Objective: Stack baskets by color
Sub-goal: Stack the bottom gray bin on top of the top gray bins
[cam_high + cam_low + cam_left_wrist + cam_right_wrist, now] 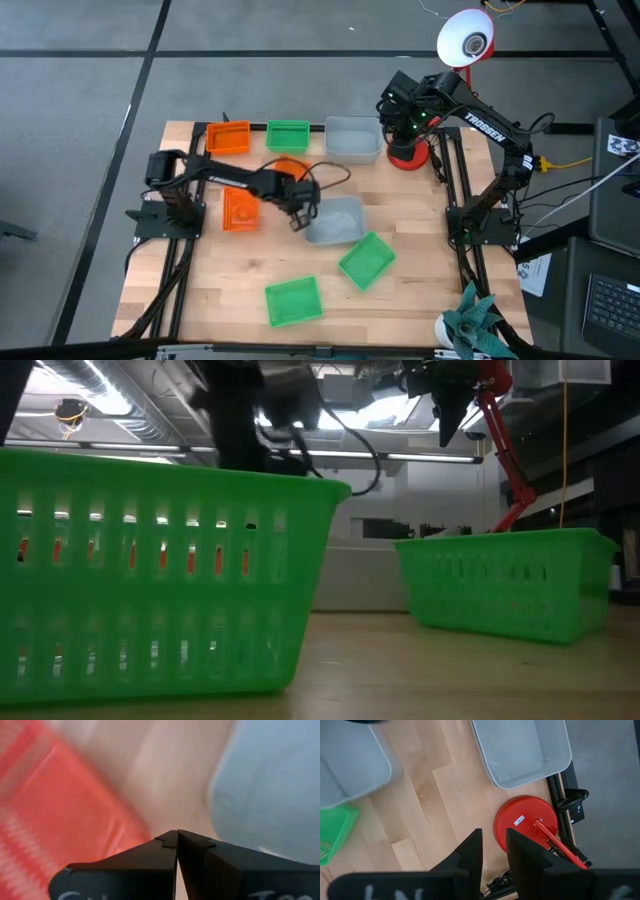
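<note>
Several baskets lie on the wooden table. Along the far edge stand an orange basket [228, 137], a green one [288, 135] and a grey one [352, 138]. Mid-table are an orange basket [240, 209], another orange one [290, 168] partly under my left arm, and a grey one [335, 220]. Two green baskets [366, 260] [293, 300] sit nearer the front. My left gripper [297, 222] [177, 834] is shut, pointing down over bare wood between an orange basket [60, 805] and the grey basket [270, 785]. My right gripper [493, 837] hangs open, high over the far right.
A desk lamp with a red base [525, 822] [408, 155] and white head [465, 38] stands at the far right, just below my right gripper. In the low view the two green baskets [160, 570] [510, 585] fill the foreground. Bare wood shows at the near left.
</note>
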{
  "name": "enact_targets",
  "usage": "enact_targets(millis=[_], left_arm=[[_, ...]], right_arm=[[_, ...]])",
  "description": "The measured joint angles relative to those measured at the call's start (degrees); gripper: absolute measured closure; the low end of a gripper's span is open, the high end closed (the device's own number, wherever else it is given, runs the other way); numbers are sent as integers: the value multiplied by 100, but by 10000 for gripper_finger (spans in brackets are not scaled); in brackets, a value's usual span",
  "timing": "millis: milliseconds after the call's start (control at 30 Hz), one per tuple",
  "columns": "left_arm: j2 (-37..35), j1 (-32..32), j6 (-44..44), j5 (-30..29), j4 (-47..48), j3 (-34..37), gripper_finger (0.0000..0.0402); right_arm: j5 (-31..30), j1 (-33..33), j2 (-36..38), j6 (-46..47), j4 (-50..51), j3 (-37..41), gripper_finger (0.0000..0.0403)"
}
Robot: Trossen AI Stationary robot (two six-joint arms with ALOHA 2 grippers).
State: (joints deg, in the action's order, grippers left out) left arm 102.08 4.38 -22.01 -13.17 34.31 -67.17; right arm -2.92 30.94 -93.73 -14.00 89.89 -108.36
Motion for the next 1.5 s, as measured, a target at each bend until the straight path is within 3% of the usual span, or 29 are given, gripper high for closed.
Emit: enact_targets(millis=[167, 333, 533, 700, 800, 1167, 1300, 1500], left_arm=[[128, 335, 165, 155, -835, -21, 401], [-297, 246, 167, 121, 236, -364, 401], [-1196, -93, 179, -456, 1592, -544, 400], [-1971, -445, -175, -1147, 2535, -489, 400], [-2444, -709, -465, -1446, 2646, -250, 400], [-3641, -1545, -1647, -2331, 1792, 1318, 396], [-3745, -1617, -1672, -2378, 1221, 1757, 395], [-3736, -1619, -1306, -2350, 643, 2088, 394]], right_arm=[[1, 0, 0, 0, 4, 0, 316], [0, 1, 0, 0, 6, 0, 316], [20, 2, -2, 0, -147, 2, 316], [520, -21, -2, 2, -551, 30, 316], [818, -106, -2, 2, -1081, 246, 316], [1053, -911, -9, -955, -3432, 2405, 316], [1375, -1259, -11, -1445, -4308, 3123, 316], [1357, -1535, -11, -1505, -5442, 3677, 316]])
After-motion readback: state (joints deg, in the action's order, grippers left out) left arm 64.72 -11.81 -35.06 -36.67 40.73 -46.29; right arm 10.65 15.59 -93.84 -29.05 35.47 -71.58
